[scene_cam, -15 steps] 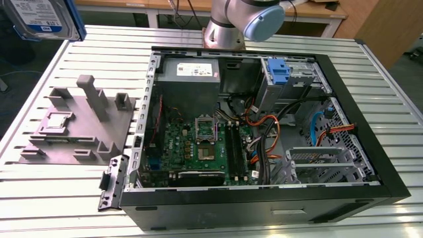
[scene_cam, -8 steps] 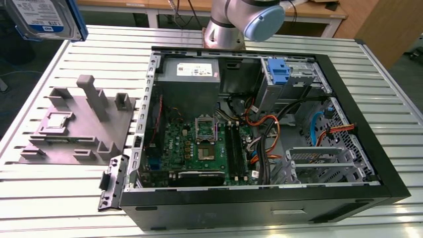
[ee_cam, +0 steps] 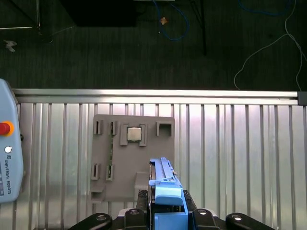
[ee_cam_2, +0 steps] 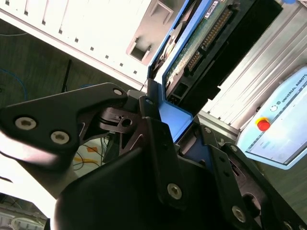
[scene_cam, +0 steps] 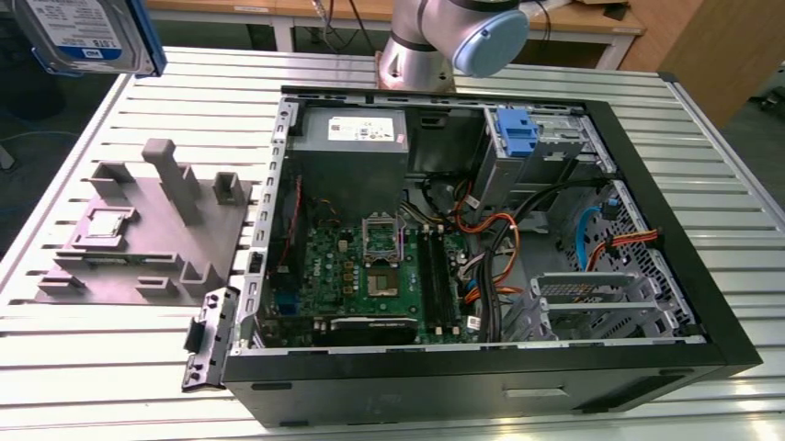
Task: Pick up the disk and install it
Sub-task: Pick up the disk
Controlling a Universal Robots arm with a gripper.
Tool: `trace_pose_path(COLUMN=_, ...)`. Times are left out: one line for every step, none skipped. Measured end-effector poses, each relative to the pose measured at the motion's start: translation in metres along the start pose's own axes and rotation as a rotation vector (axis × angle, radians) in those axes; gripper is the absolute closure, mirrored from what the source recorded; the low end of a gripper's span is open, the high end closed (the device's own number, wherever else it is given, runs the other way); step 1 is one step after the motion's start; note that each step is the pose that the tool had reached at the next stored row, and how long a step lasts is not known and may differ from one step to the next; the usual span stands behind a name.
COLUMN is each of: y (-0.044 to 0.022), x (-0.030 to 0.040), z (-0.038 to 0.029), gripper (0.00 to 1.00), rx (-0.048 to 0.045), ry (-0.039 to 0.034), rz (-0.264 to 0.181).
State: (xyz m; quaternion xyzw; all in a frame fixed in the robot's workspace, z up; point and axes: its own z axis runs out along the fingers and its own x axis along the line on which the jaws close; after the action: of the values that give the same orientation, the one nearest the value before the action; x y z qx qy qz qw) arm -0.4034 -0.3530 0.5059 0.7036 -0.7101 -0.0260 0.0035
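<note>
The disk [scene_cam: 92,37] hangs high in the air off the table's far corner at the exterior view's left, its white-and-blue label and blue rails facing the camera. In the second wrist view my gripper [ee_cam_2: 170,115] is shut on the disk [ee_cam_2: 201,43], with black fingers [ee_cam_2: 144,108] clamping its blue rail and its green circuit board showing. In the first wrist view the disk's blue rail [ee_cam: 165,191] stands up between the fingers [ee_cam: 139,213], above the grey fixture plate [ee_cam: 132,158].
The open computer case [scene_cam: 491,230] lies on the slatted metal table [scene_cam: 687,184], with a blue latch [scene_cam: 520,133] at its drive bay. The grey fixture plate [scene_cam: 147,230] carries a small square chip [ee_cam: 135,134]. A teach pendant [ee_cam: 7,158] sits at the table's edge.
</note>
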Motion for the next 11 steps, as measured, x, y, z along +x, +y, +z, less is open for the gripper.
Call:
trace_pose_path(y=-0.0005, x=0.0000, z=0.0000, gripper=0.63, rx=0.0000, ry=0.0000, rz=0.000)
trace_pose_path(y=-0.0009, x=0.0000, z=0.0000, gripper=0.63, rx=0.0000, ry=0.0000, rz=0.000)
trace_pose_path(y=-0.0014, x=0.0000, z=-0.0001, gripper=0.63, rx=0.0000, ry=0.0000, rz=0.000)
trace_pose_path(y=-0.0017, x=-0.0001, z=-0.0001, gripper=0.63, rx=0.0000, ry=0.0000, rz=0.000)
trace_pose_path(y=-0.0020, x=0.0000, z=-0.0001, gripper=0.63, rx=0.0000, ry=0.0000, rz=0.000)
trace_pose_path(y=-0.0023, x=0.0000, z=-0.0001, gripper=0.63, rx=0.0001, ry=-0.0001, rz=0.000)
trace_pose_path(y=-0.0025, x=0.0000, z=-0.0001, gripper=0.63, rx=0.0000, ry=0.0000, rz=0.000)
trace_pose_path(y=-0.0028, x=0.0000, z=-0.0002, gripper=0.63, rx=-0.0001, ry=0.0001, rz=0.000)
trace_pose_path(y=-0.0030, x=0.0000, z=-0.0001, gripper=0.63, rx=0.0000, ry=0.0000, rz=0.000)
trace_pose_path(y=-0.0032, x=0.0000, z=-0.0001, gripper=0.63, rx=0.0001, ry=0.0000, rz=0.000)
trace_pose_path(y=-0.0034, x=-0.0001, z=-0.0001, gripper=0.63, rx=0.0000, ry=0.0000, rz=0.000)
